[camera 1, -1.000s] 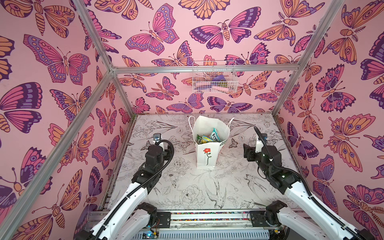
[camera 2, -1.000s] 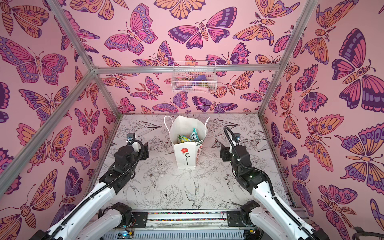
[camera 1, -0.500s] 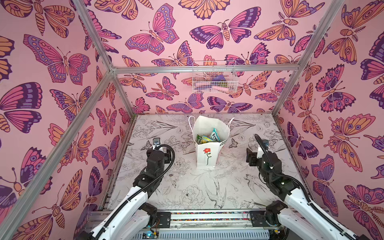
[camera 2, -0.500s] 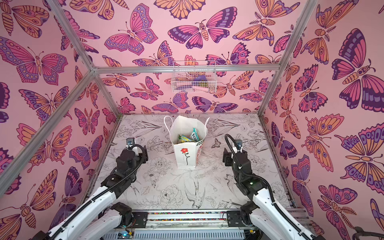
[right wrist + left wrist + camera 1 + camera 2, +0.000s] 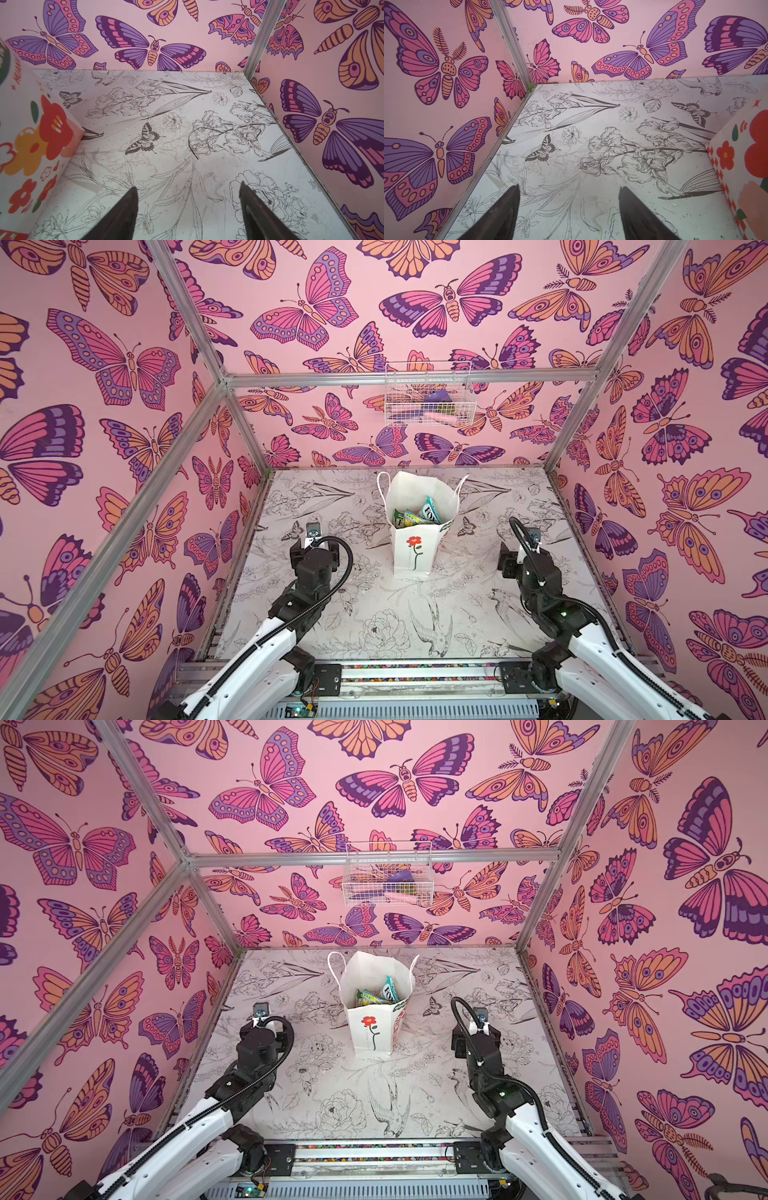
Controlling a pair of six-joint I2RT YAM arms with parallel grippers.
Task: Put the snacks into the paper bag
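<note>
Saw paper bag (image 5: 411, 556) upright mid-table (image 5: 457, 614), snacks (image 5: 417, 516) inside, green-yellow and teal packets showing. Spotted none loose outside. Left gripper (image 5: 568, 188) spread, empty; right gripper (image 5: 188, 185) likewise, both flanking bag, apart. Judged packing done.

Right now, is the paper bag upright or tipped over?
Upright. The paper bag stands on its base on the table, its mouth open upward, with snacks showing inside in both top views.
</note>
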